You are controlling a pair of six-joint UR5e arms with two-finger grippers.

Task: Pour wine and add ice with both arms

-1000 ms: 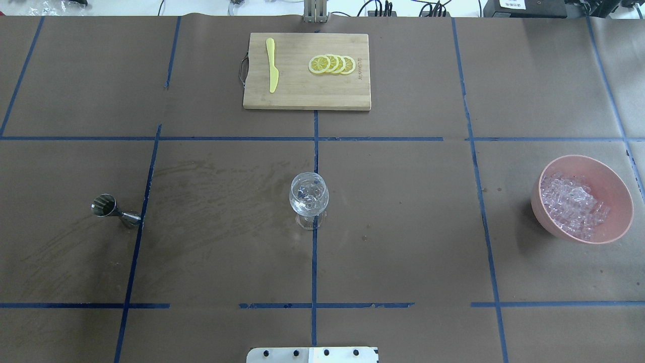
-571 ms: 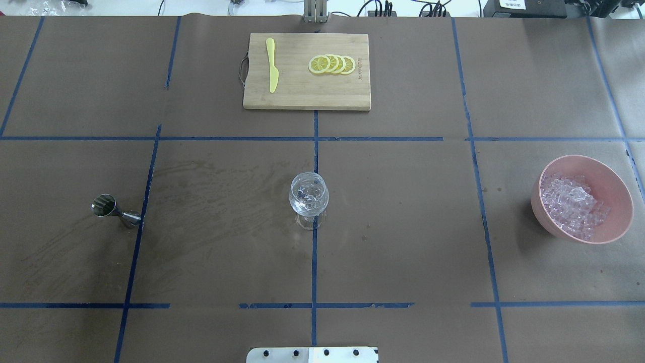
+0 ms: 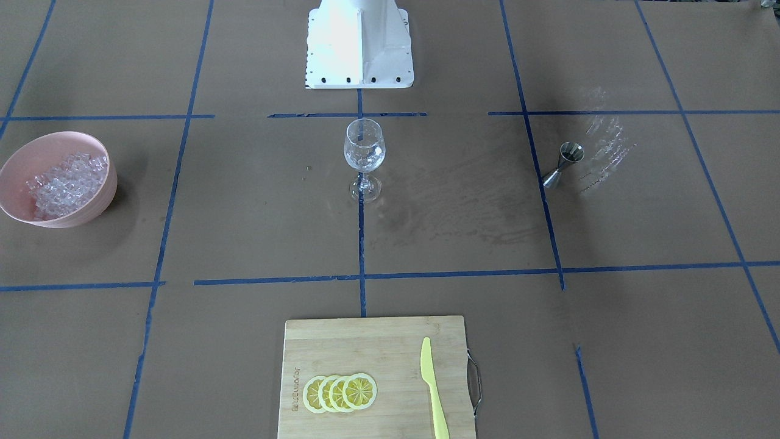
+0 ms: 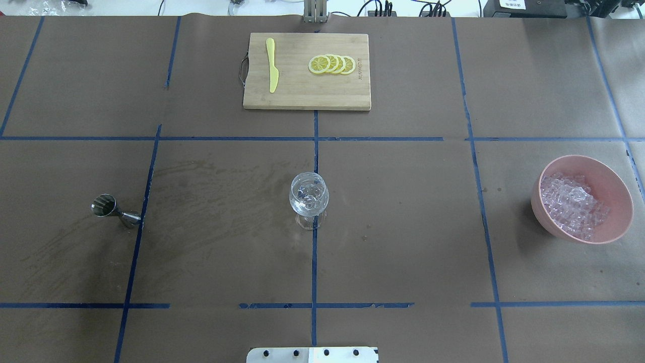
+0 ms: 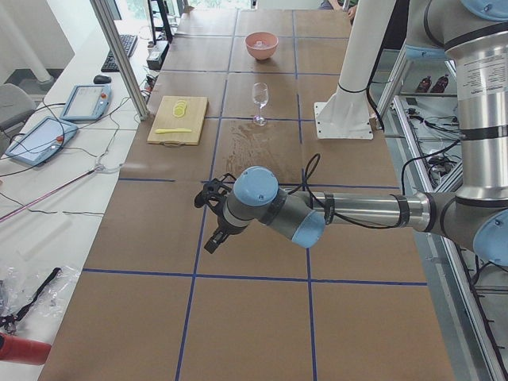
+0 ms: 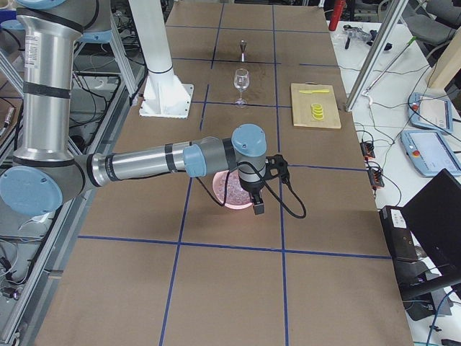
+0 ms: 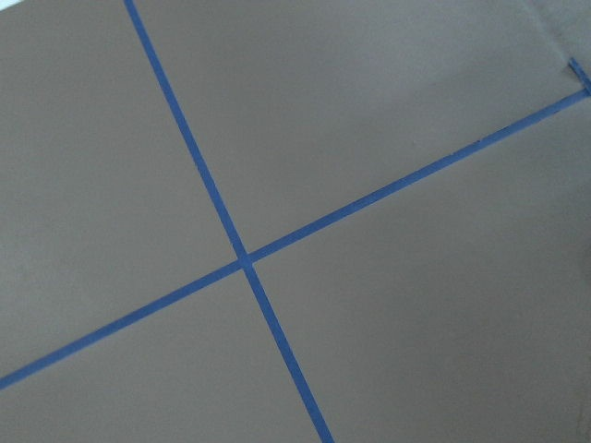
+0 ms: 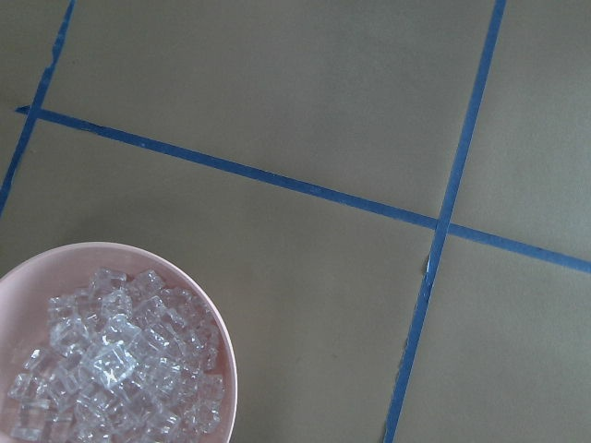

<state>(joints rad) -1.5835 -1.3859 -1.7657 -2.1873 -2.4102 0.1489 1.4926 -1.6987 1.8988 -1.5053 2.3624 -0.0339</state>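
We see the ice (image 4: 572, 204) heaped in the pink bowl (image 4: 615, 184), well apart from the glass (image 4: 308, 194) standing mid-way along the surface (image 4: 403, 227). Whether the left pincer (image 5: 211, 243) or the right pincer (image 6: 258, 207) is open, we cannot tell.

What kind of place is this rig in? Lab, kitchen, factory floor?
Most likely a robotics lab's data-collection cell, not a real kitchen. The paper-covered table is gridded with blue tape, a left arm and right arm work by a white pedestal, and teach pendants lie on the side bench.
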